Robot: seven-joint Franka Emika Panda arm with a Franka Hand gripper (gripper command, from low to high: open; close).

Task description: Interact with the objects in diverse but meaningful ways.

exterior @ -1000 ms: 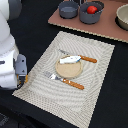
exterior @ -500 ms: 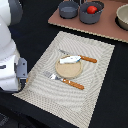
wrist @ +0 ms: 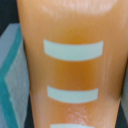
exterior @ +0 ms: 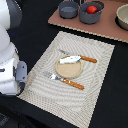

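Observation:
An orange-yellow loaf (wrist: 70,65) with pale scored stripes fills the wrist view at very close range; no fingers show around it. In the exterior view the white arm (exterior: 10,60) stands at the exterior view's left, and its grey gripper is visible near the placemat's left edge. A pale silvery flat piece (exterior: 70,60) lies on a round wooden plate (exterior: 70,72) on the woven placemat (exterior: 95,95). A red tomato (exterior: 92,9) sits in one of two small grey pots (exterior: 90,15), the other pot (exterior: 68,9) beside it. The sausage is out of view.
A knife (exterior: 86,59) and a fork (exterior: 67,81), both orange-handled, flank the plate. The pots rest on a brown board (exterior: 105,27) at the back, with a beige bowl (exterior: 123,17) at the exterior view's right. A teal-edged grey surface (wrist: 10,75) borders the loaf.

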